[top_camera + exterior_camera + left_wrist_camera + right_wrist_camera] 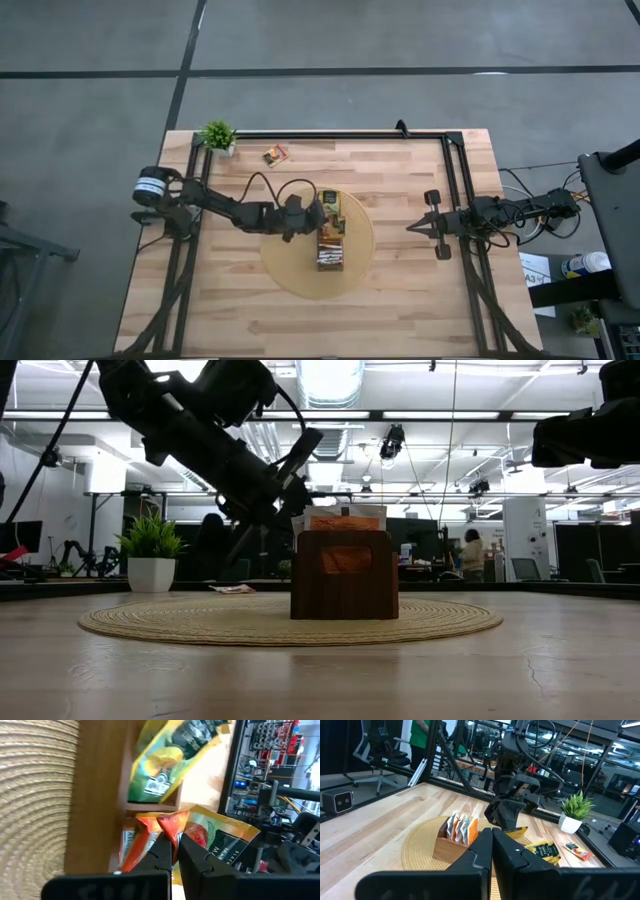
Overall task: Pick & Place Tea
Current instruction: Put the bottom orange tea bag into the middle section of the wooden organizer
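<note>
Overhead, I see the left gripper (318, 213) reaching across the round woven mat (285, 270) to the middle of the long wooden box (331, 244) that stands on it. Its fingers (165, 855) are pinched almost fully together on the top edge of an orange tea sachet (172, 827), which sits in the box's middle compartment beside a dark green-and-yellow sachet (222, 842); another green-and-yellow sachet (170, 757) lies in the next compartment. From table height, I see the box (344, 575) upright on the mat (290, 622), with orange sachets (345, 520) showing above its rim and through the cut-out in its end wall. One further sachet (275, 154) lies flat on the bare table (400, 300) near the small potted plant (217, 136), well apart from the mat. My right gripper (412, 227) waits over the table's right side, well away from the box, its fingers (492, 847) fully together and holding nothing.
</note>
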`<state>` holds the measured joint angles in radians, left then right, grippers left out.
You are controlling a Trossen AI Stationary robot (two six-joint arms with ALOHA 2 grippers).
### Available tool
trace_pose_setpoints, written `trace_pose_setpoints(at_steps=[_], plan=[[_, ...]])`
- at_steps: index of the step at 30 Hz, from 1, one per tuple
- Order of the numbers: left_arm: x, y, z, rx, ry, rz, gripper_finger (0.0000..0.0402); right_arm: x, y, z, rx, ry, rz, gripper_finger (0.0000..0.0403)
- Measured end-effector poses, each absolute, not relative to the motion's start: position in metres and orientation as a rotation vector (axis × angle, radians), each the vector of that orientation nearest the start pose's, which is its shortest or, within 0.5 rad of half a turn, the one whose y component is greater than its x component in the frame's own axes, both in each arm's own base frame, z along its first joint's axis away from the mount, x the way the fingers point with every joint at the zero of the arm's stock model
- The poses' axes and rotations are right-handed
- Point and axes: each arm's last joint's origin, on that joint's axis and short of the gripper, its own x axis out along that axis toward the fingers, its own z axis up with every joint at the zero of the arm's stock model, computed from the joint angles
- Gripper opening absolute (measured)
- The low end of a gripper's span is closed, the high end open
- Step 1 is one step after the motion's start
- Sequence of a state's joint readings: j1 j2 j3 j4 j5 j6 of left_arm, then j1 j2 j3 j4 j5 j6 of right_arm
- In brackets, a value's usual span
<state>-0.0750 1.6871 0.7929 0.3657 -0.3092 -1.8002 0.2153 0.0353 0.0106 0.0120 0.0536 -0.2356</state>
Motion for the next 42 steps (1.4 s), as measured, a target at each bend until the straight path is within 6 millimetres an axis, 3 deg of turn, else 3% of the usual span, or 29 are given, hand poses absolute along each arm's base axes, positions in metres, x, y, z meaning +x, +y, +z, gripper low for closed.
trace_pose_setpoints(at_steps=[11,27,37,42], plan=[[0.342,-0.016,0.177,-1.518,0.171,0.569,0.0029,0.097,0.020,0.166,-0.237,-0.007,0.162,0.0008],[0.344,-0.018,0.180,-1.574,0.189,0.547,0.0162,0.097,0.020,0.166,-0.237,-0.007,0.162,0.0009],[0.338,-0.020,0.194,-1.520,0.287,0.430,0.0169,0.097,0.020,0.165,-0.237,-0.006,0.163,0.0008],[0.320,-0.016,0.206,-1.419,0.327,0.548,0.0169,0.097,0.020,0.166,-0.237,-0.007,0.163,0.0008]])
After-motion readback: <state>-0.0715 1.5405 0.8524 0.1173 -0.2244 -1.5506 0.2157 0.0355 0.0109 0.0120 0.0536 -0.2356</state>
